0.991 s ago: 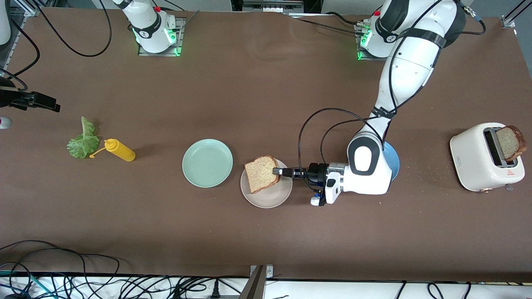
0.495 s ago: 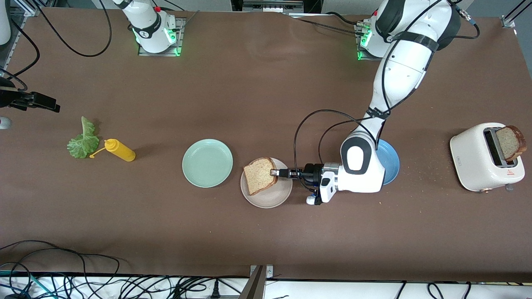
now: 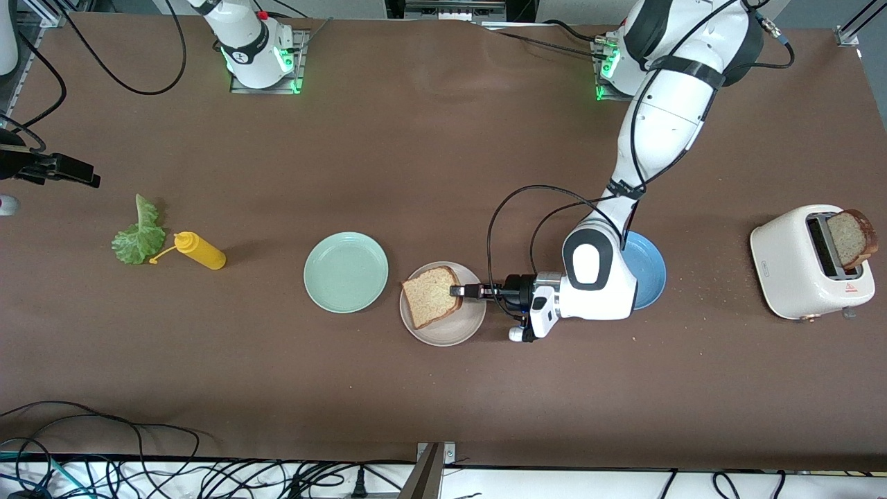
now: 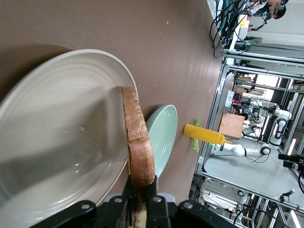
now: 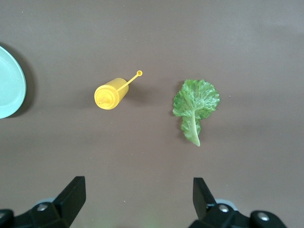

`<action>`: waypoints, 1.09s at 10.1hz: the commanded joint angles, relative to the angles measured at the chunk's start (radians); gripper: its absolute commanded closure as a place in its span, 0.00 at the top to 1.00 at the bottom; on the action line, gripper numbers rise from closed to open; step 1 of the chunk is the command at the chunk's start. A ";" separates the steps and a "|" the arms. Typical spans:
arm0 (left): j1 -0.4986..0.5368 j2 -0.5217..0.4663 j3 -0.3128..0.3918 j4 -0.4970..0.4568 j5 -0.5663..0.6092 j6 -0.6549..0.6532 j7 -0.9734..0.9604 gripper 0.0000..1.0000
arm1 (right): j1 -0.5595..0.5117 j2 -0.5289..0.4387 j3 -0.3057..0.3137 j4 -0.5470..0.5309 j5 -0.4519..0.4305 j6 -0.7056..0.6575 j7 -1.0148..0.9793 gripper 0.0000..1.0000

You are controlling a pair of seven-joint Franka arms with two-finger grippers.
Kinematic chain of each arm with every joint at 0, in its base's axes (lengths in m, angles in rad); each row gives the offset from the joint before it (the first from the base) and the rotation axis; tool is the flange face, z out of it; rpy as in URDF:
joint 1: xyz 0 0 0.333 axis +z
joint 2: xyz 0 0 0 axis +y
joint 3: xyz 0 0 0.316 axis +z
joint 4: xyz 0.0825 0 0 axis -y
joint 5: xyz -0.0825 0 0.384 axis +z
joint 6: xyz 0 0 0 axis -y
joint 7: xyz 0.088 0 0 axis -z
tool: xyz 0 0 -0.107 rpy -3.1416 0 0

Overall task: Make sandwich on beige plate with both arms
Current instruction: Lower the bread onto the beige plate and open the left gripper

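My left gripper is shut on the edge of a brown toasted bread slice and holds it low over the beige plate. In the left wrist view the slice shows edge-on between the jaws of my left gripper, above the plate. A second slice stands in the toaster. The green lettuce leaf lies at the right arm's end. My right gripper is open and empty, high over the table beside the lettuce.
A yellow squeeze bottle lies beside the lettuce. A mint-green plate sits beside the beige plate. A blue plate lies under the left arm. A white toaster stands at the left arm's end.
My left gripper has carried the bread slice a little toward the right arm's end and lower onto the beige plate, and the slice lies flatter. The right arm has not moved.
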 commanded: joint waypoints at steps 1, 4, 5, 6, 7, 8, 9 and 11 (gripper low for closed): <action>-0.010 0.009 0.022 0.015 0.042 0.011 0.028 0.38 | -0.002 0.003 -0.001 0.016 0.003 -0.009 -0.015 1.00; -0.001 0.008 0.048 0.013 0.082 0.011 0.028 0.58 | -0.007 0.004 -0.002 0.016 0.003 -0.007 -0.015 1.00; -0.001 0.006 0.050 0.009 0.082 0.012 0.028 0.58 | -0.010 0.013 -0.005 0.016 -0.003 0.005 -0.015 1.00; 0.001 0.005 0.051 0.007 0.082 0.012 0.026 0.59 | -0.014 0.041 -0.008 0.016 -0.005 0.017 -0.015 1.00; 0.001 -0.001 0.066 0.005 0.085 0.012 0.012 0.59 | -0.019 0.074 -0.015 0.016 -0.011 0.055 -0.015 1.00; 0.001 -0.004 0.070 -0.001 0.085 0.012 0.009 0.59 | -0.024 0.110 -0.021 0.014 -0.014 0.092 -0.013 1.00; 0.001 -0.009 0.073 -0.001 0.085 0.012 -0.011 0.59 | -0.031 0.148 -0.031 0.016 -0.015 0.117 -0.013 1.00; 0.002 -0.030 0.090 -0.001 0.134 0.011 -0.070 0.58 | -0.056 0.246 -0.056 0.010 -0.023 0.171 -0.015 1.00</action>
